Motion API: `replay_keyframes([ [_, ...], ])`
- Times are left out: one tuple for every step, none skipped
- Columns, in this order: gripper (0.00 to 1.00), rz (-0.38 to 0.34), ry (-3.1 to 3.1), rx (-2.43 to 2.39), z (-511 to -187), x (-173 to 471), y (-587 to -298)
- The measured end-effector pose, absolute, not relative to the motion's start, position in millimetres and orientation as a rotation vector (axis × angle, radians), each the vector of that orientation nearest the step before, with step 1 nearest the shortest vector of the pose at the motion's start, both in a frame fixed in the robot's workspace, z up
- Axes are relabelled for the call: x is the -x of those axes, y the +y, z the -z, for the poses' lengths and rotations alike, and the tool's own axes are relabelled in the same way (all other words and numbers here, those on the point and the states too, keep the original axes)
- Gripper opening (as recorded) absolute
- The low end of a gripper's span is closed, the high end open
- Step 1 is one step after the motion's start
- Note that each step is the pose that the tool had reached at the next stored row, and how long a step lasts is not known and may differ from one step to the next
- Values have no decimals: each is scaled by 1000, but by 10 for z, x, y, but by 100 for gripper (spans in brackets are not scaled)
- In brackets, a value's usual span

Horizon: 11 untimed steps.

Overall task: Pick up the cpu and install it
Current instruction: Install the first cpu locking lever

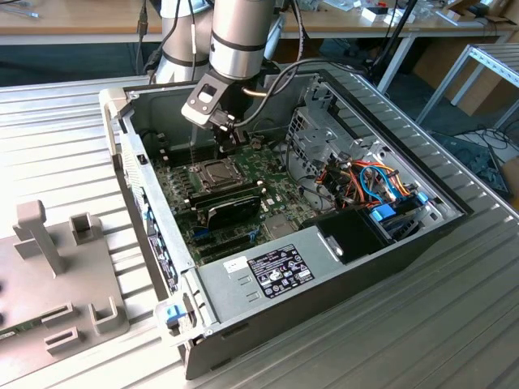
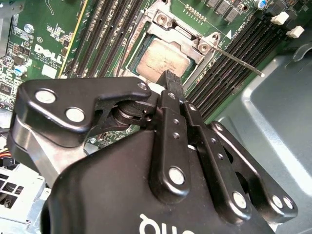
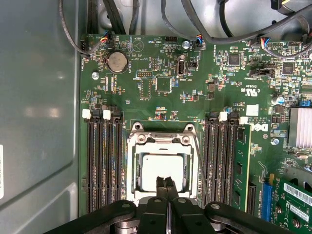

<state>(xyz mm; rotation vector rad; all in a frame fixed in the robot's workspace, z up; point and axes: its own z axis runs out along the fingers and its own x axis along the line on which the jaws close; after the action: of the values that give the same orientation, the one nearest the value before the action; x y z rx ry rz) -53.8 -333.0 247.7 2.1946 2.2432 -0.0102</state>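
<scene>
End effector (image 3: 165, 184) pinched closed, empty, over cpu (image 3: 156, 168) seated within metal frame (image 3: 161, 139).

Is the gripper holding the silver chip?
No, the cpu lies inside the metal frame while the gripper hangs shut and empty over it.

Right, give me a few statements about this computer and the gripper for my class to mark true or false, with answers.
1. The cpu lies on the motherboard, inside the metal retention frame. True.
2. The gripper has its fingers spread wide. False: they are shut together, at the cpu.
3. A coin battery sits on the motherboard. True.
4. The memory slots stand on one side of the cpu only. False: on both sides.
5. The computer case is covered. False: it is open.
</scene>
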Motion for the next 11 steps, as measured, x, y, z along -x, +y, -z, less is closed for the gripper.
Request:
replay_keyframes([
  [11,10,2243,-2195,-2477,546,-3330],
  [11,10,2243,-2195,-2476,565,-3330],
  [11,10,2243,-2195,-2474,581,-3330],
  [11,10,2243,-2195,-2473,593,-3330],
  [11,10,2243,-2195,-2470,614,-3330],
  [11,10,2243,-2195,-2468,636,-3330],
  [11,10,2243,-2195,-2466,654,-3330],
  [11,10,2243,-2195,-2465,664,-3330],
  [11,10,2243,-2195,-2464,673,-3330],
  [11,10,2243,-2195,-2464,677,-3330],
  [11,10,2243,-2195,-2465,676,-3330],
])
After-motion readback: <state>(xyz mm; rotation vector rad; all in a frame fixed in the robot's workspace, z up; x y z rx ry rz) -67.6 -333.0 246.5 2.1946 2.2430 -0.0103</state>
